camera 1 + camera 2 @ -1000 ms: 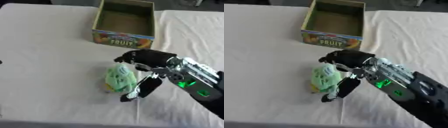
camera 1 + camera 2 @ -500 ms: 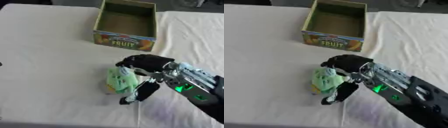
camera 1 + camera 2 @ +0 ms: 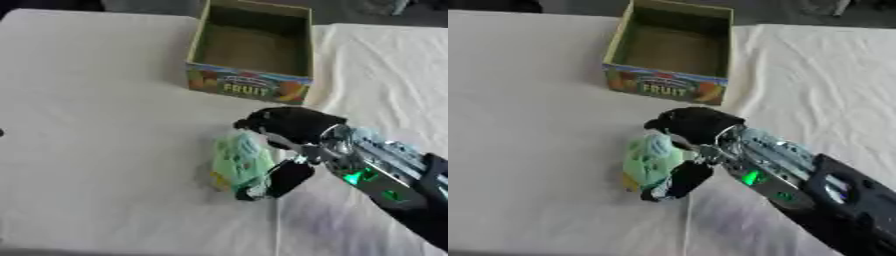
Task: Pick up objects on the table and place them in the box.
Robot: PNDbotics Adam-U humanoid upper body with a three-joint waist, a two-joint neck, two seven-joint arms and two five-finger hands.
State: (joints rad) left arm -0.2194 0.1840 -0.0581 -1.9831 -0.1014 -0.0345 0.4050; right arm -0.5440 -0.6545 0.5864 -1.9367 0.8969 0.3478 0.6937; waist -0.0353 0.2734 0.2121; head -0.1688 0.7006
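1. Near the fruit box [image 3: 251,87], on its near side, a pale green packet [image 3: 241,160] lies on the white tablecloth [image 3: 96,125].
2. Right of the fruit box's near corner, the right hand [image 3: 293,131] curls round the packet, thumb below.

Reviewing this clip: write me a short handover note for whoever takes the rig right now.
Right hand: curled over the pale green packet, thumb under its near end; packet looks to be still on the white tablecloth.
Left hand: not in view.
Box: open, looks empty, at the far side of the table, beyond the packet.
Done: nothing boxed yet.
Left: lift the packet and place it in the box.
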